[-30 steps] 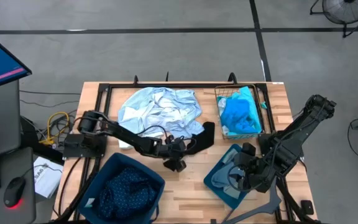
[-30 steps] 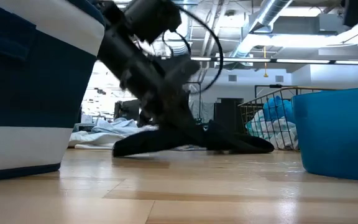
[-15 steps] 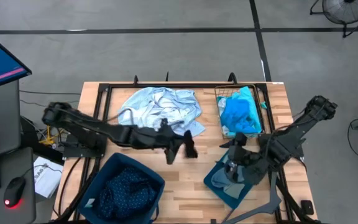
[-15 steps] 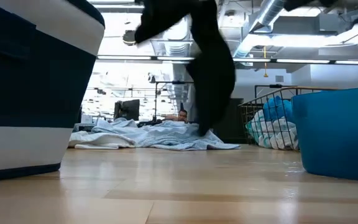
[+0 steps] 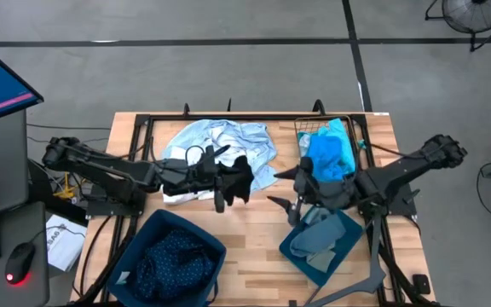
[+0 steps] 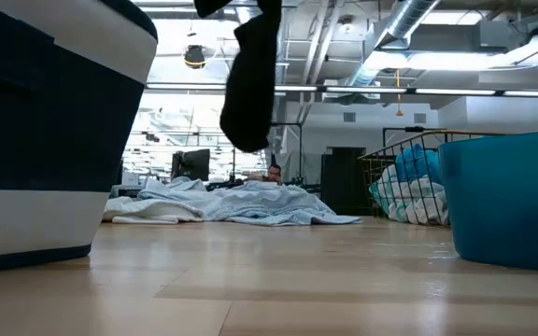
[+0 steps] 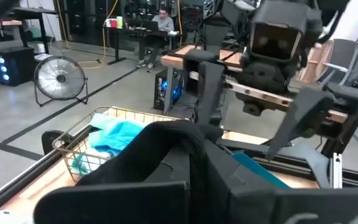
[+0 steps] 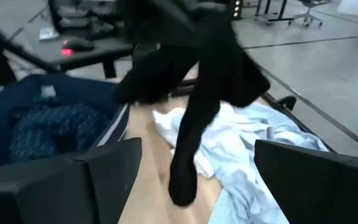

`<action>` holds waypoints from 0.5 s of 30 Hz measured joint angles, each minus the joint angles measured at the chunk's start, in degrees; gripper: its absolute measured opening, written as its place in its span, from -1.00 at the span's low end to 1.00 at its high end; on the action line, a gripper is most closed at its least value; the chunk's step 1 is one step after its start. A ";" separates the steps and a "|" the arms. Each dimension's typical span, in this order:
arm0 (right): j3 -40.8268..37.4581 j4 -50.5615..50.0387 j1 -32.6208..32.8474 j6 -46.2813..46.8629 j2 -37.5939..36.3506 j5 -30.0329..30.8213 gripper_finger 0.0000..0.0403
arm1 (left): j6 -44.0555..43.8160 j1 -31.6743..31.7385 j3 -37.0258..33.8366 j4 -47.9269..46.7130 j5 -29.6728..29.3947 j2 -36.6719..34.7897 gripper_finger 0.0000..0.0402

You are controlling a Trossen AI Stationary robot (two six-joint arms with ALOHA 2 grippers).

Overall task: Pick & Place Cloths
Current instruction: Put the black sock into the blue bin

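Black cloth (image 5: 235, 179) hangs from the left gripper (image 5: 217, 177), whose fingers are clamped tight on it, lifted clear of the table (image 5: 254, 234) beside the pale blue cloth (image 5: 220, 145). To finish well, I'd carry it high enough that the dangling end clears a bin's rim, then release over the bin (image 5: 176, 256) holding the dotted navy cloth (image 5: 173, 258). The right gripper (image 5: 290, 203) waits spread wide, empty, just beyond the hanging cloth.

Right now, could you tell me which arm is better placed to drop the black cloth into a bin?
Probably the left. Its claw is shut on the black cloth, which hangs clear of the table just beyond the dark-teal bin. The right claw stands open and empty near the other bin.
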 joint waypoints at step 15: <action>0.00 13.44 -5.41 -0.15 7.51 -9.38 0.52 | 5.02 -0.01 0.01 3.91 -0.02 0.00 -1.00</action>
